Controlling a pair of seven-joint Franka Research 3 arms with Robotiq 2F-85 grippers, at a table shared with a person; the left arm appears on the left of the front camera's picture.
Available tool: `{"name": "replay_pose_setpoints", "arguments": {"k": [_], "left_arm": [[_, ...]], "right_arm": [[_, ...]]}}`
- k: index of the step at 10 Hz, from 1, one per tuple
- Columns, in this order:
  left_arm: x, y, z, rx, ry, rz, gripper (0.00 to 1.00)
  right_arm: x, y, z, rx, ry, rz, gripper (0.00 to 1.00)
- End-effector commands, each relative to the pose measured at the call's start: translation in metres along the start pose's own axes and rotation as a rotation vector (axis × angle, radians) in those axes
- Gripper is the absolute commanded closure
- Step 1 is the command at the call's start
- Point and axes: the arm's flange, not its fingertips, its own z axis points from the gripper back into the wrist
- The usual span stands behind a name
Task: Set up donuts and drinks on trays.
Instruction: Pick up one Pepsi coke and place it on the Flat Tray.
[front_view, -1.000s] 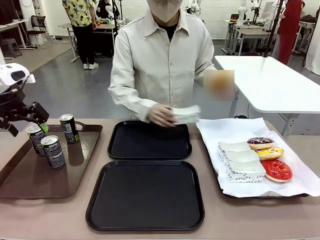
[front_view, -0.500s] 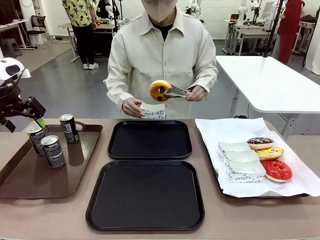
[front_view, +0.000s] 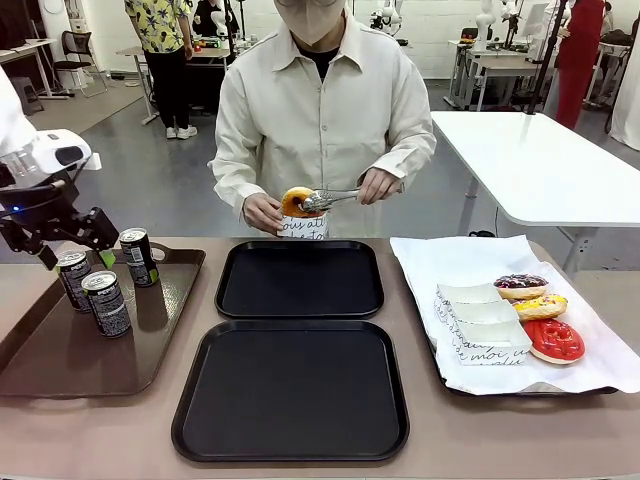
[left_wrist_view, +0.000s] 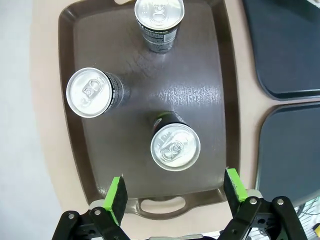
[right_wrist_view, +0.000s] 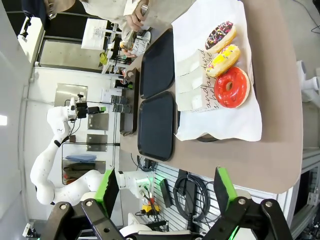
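Item one: we count three drinks (front_view: 106, 303) upright on the brown tray (front_view: 60, 370), at the table's (front_view: 100, 430) left end. The left gripper (front_view: 75, 250) hovers over them, jaws spread wide, grasping nothing.

Item two: two black trays (front_view: 290, 390), mid-table, both bare.

Item three: three donuts (front_view: 540, 306) beside folded paper boxes (front_view: 480, 320) on the white-lined tray (front_view: 430, 262).

Item four: a golden-brown donut (front_view: 297, 202) in the person's tongs (front_view: 335, 197), over a white box (front_view: 303, 227) held beyond the far black tray.

We note the right gripper (right_wrist_view: 166, 185) released, empty.
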Motion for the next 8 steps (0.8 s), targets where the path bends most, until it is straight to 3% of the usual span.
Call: {"name": "replay_pose_setpoints", "arguments": {"k": [1, 8], "left_arm": [[0.014, -0.002, -0.017, 0.063, -0.007, 0.031, 0.0], [0.023, -0.013, -0.062, 0.125, 0.015, 0.13, 0.0]], "right_arm": [[0.001, -0.001, 0.001, 0.016, -0.008, 0.015, 0.0], [0.001, -0.001, 0.001, 0.016, -0.008, 0.015, 0.0]]}}
